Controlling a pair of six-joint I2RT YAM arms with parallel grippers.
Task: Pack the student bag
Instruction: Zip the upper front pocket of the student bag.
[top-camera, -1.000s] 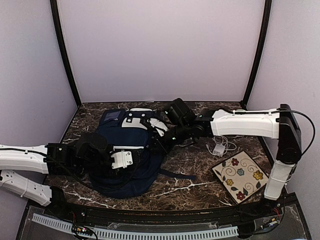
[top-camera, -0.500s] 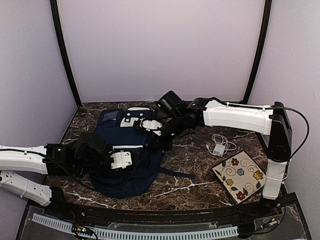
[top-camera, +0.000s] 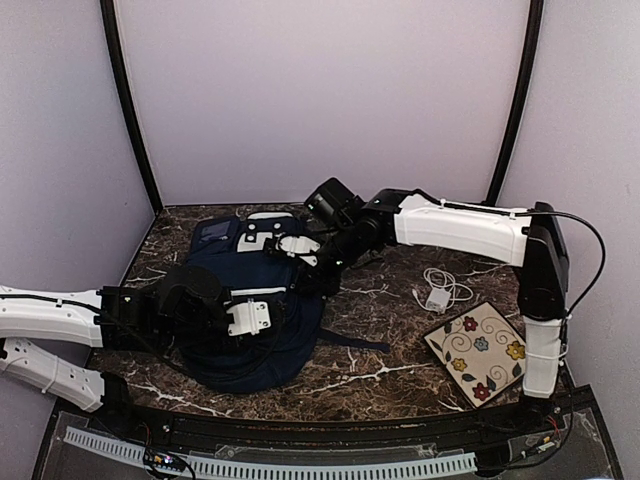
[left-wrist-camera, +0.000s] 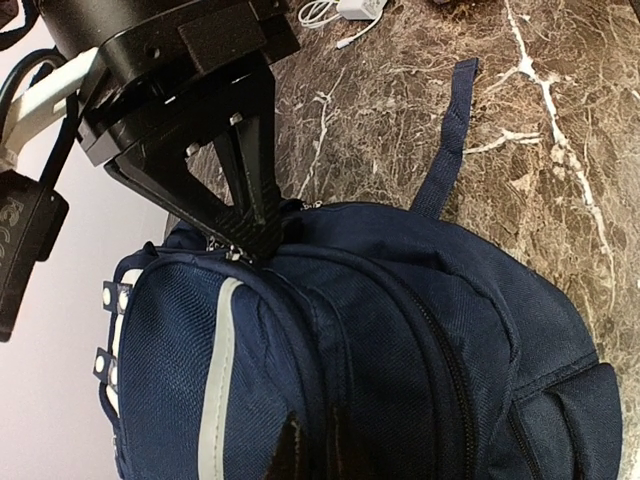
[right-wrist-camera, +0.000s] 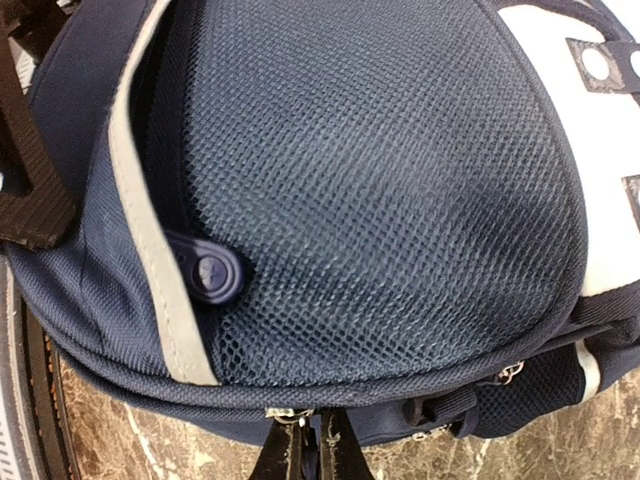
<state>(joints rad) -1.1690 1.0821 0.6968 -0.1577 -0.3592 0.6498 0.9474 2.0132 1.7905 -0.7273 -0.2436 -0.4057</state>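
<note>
The student bag (top-camera: 250, 335) is a navy backpack with a pale grey patch (top-camera: 268, 232), lying at the left middle of the table. My left gripper (top-camera: 268, 314) rests on it; in the left wrist view the gripper (left-wrist-camera: 312, 452) is shut on a fold of the bag's fabric (left-wrist-camera: 400, 340) beside a zip line. My right gripper (top-camera: 303, 283) reaches in from the right to the bag's edge. In the right wrist view the gripper (right-wrist-camera: 312, 452) is shut on a small metal zipper pull (right-wrist-camera: 288, 414) under the mesh pocket (right-wrist-camera: 380, 200). Its black fingers (left-wrist-camera: 250, 215) also show in the left wrist view.
A white charger with a coiled cable (top-camera: 438, 295) lies right of the bag. A cream floral-patterned flat square (top-camera: 482, 352) lies at the front right. A loose dark strap (top-camera: 355, 343) trails from the bag onto the marble table (top-camera: 380, 385).
My right gripper has moved left and farther back along the bag's edge, still on the zipper pull. The bag has shifted a little. My left gripper has held its grip.
</note>
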